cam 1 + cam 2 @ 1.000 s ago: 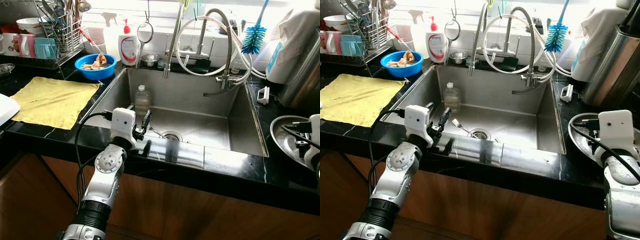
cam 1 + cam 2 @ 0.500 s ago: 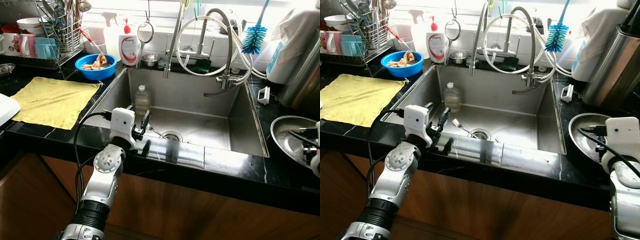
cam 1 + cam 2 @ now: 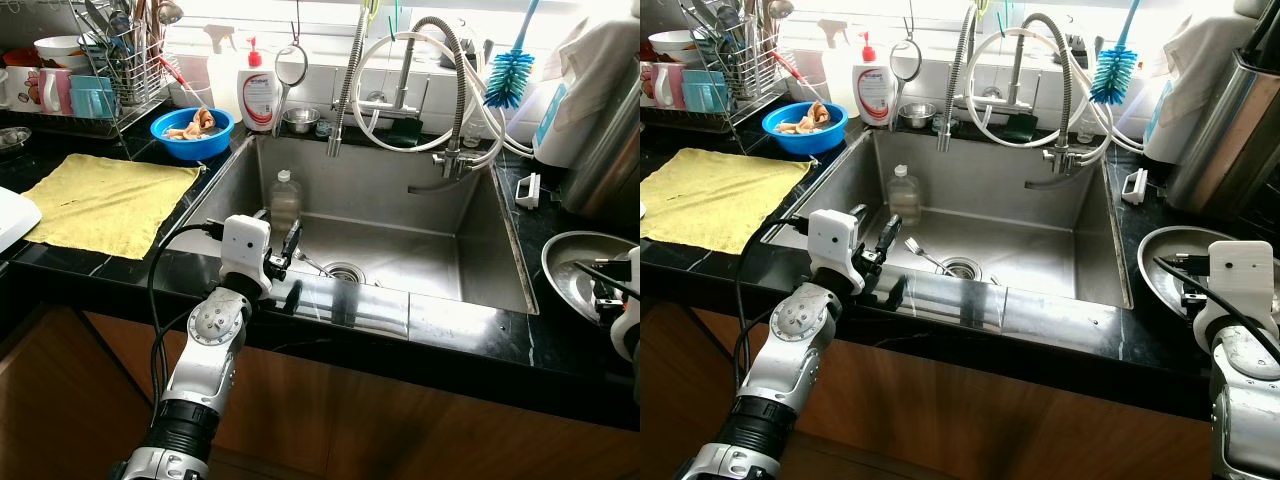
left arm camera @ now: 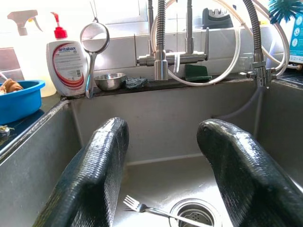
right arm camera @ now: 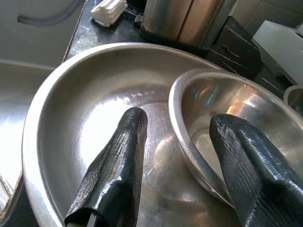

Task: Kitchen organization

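Blue bowl (image 3: 191, 131): at the counter's back-left, beside the sink's far-left corner, holding scraps of food.
Left hand (image 3: 283, 252): fingers spread and empty, poised at the sink's (image 3: 470, 265) front rim, unmoved over the last second.
Fork (image 4: 161, 211): lies on the sink floor by the drain, below that hand.
Plastic bottle (image 3: 284, 200): stands in the sink against its left wall.
Right hand (image 5: 182, 165): has pulled back slightly over the steel plate (image 5: 71, 123) at the counter's right edge; fingers apart, straddling the rim of a small steel bowl (image 5: 227, 118) resting in the plate, not clenched yet.
Meaning: probably lining up to grasp that bowl; nothing lifted.
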`<state>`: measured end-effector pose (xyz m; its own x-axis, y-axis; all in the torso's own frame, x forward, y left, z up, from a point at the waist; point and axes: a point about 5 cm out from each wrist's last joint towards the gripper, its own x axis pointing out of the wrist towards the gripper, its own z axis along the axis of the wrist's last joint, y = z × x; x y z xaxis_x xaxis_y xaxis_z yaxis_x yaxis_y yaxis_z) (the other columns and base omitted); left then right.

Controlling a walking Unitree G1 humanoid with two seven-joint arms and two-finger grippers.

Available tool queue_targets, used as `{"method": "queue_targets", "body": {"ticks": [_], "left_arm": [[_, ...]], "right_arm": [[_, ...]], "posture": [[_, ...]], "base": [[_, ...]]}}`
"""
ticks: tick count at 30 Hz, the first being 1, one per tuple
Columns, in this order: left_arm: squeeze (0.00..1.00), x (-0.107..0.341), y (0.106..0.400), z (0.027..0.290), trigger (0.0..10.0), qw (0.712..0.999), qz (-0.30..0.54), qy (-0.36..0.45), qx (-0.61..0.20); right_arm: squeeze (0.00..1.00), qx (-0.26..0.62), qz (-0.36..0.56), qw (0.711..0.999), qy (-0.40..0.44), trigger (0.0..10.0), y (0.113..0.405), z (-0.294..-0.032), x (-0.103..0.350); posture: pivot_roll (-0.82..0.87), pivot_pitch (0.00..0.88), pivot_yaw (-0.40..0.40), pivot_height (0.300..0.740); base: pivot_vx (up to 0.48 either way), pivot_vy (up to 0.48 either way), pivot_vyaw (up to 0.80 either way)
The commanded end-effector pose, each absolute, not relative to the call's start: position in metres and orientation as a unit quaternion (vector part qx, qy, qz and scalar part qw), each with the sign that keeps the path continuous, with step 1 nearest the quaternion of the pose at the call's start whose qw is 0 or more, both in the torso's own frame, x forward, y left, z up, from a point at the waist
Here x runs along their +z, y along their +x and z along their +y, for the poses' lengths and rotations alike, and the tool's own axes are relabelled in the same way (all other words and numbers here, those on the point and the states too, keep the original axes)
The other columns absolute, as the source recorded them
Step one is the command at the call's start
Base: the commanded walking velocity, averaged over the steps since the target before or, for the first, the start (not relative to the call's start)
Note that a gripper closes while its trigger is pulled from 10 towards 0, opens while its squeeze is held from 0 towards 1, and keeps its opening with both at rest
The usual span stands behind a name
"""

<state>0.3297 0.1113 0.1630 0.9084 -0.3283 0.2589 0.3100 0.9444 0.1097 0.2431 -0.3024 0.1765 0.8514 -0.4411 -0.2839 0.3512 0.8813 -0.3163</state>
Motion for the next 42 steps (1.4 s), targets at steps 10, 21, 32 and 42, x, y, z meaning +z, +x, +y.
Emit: {"method": "queue_targets", "body": {"ticks": [10,21,32,42], "left_arm": [[0.00,0.168,0.331,0.108,10.0,0.974,-0.146,0.036,-0.172],[0.00,0.169,0.331,0.106,10.0,0.973,-0.147,0.035,-0.175],[0.00,0.168,0.331,0.109,10.0,0.973,-0.141,0.040,-0.176],[0.00,0.169,0.333,0.112,10.0,0.974,-0.138,0.039,-0.173]], "right_arm": [[0.00,-0.228,0.183,0.952,-0.092,10.0,0.246,-0.310,0.173],[0.00,-0.222,0.185,0.954,-0.084,2.1,0.251,-0.311,0.173],[0.00,-0.205,0.191,0.957,-0.075,0.0,0.254,-0.304,0.167],[0.00,-0.200,0.188,0.959,-0.069,0.0,0.257,-0.301,0.167]], "posture": [[-0.04,0.000,-0.014,0.740],[-0.03,0.000,-0.018,0.740],[-0.02,0.000,-0.018,0.740],[-0.02,0.000,-0.018,0.740]], "base": [[0.000,0.000,0.00],[0.000,0.000,0.00],[0.000,0.000,0.00],[0.000,0.000,0.00]]}}
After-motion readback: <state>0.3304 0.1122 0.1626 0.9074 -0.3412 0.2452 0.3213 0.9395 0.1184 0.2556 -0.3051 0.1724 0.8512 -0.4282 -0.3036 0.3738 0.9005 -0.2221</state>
